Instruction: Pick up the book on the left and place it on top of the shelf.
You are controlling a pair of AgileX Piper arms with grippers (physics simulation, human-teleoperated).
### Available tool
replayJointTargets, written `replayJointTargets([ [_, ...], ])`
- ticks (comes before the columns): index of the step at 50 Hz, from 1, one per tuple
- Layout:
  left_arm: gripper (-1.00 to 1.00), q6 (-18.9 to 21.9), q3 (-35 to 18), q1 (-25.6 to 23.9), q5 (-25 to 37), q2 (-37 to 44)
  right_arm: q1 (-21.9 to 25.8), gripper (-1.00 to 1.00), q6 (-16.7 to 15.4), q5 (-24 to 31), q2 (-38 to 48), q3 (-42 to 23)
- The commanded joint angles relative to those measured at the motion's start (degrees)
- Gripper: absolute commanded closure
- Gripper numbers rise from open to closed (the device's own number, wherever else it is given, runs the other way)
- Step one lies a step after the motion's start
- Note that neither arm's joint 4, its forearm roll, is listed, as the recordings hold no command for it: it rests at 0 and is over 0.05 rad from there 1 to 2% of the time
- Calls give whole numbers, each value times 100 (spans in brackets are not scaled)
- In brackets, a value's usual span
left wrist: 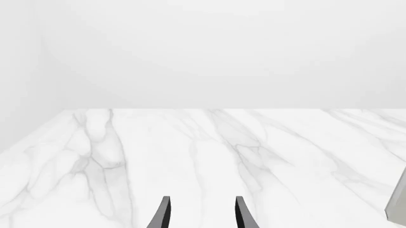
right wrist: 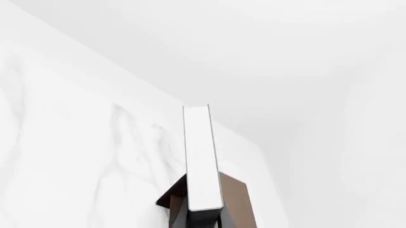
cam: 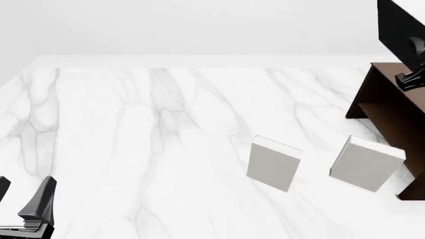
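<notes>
My right end effector (cam: pixel 413 78) clamped on book (cam: pixel 398 30) above shelf (cam: pixel 388 99); lower book level onto top. Left end effector (left wrist: pixel 201 213) apart, idle.

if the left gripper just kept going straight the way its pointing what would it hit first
Probably nothing. In the left wrist view the left gripper points over bare marble table toward its far edge, jaws open. A grey book only clips the frame's edge, off that line, though depth is hard to judge.
</notes>
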Motion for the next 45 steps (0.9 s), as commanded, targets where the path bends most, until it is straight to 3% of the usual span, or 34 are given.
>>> replayJointTargets([
  [1,-100,0,0,0,0,0,-324,100,-87,-39,-167,51],
  [45,-100,0,0,0,0,0,-1138,100,-763,-126,206,-223],
])
